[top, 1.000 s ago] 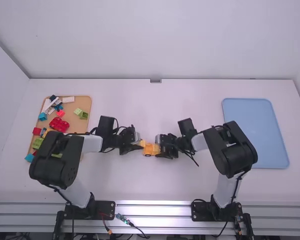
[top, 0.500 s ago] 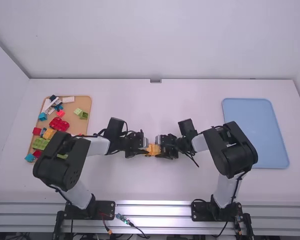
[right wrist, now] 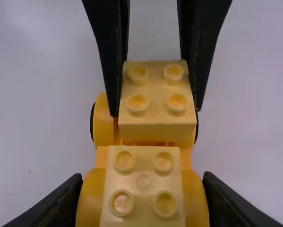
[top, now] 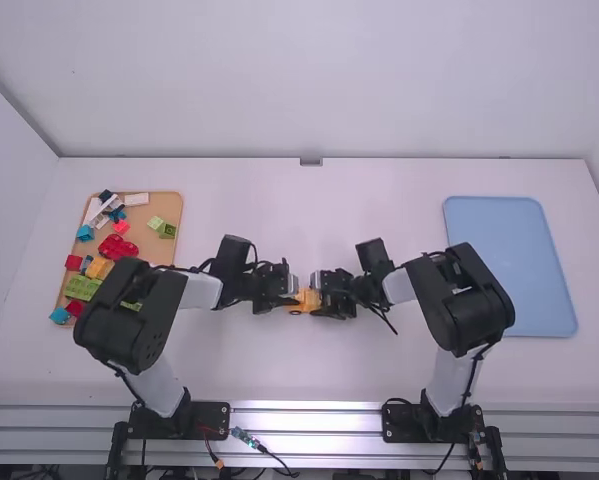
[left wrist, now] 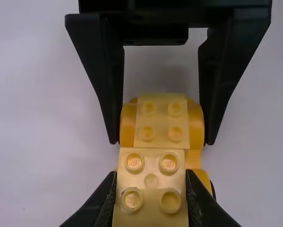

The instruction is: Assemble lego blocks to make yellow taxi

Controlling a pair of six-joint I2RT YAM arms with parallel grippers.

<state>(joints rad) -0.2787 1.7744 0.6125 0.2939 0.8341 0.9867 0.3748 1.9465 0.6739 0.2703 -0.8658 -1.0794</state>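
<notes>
Near mid-table in the high view, my left gripper (top: 292, 292) and right gripper (top: 322, 297) face each other across an orange-yellow car base (top: 306, 300). In the left wrist view my left gripper (left wrist: 151, 182) is shut on a pale yellow brick (left wrist: 151, 165). That brick (right wrist: 156, 111) is over the car base's left end, with base studs peeking out under its edge; whether it is fully seated, I cannot tell. My right gripper (right wrist: 143, 189) is shut on the car base (right wrist: 196, 198) at its other end, where a second pale yellow brick (right wrist: 143, 163) sits on top.
A tan tray (top: 169, 207) on the left holds several loose pieces, among them a red car-shaped piece (top: 118, 248) and green bricks (top: 81, 287). On the right lies a blue tray (top: 509, 260), partly behind the right arm.
The left gripper has moved right with its brick, over the car base, mostly in the first half second, and barely since. The right arm has held still.
</notes>
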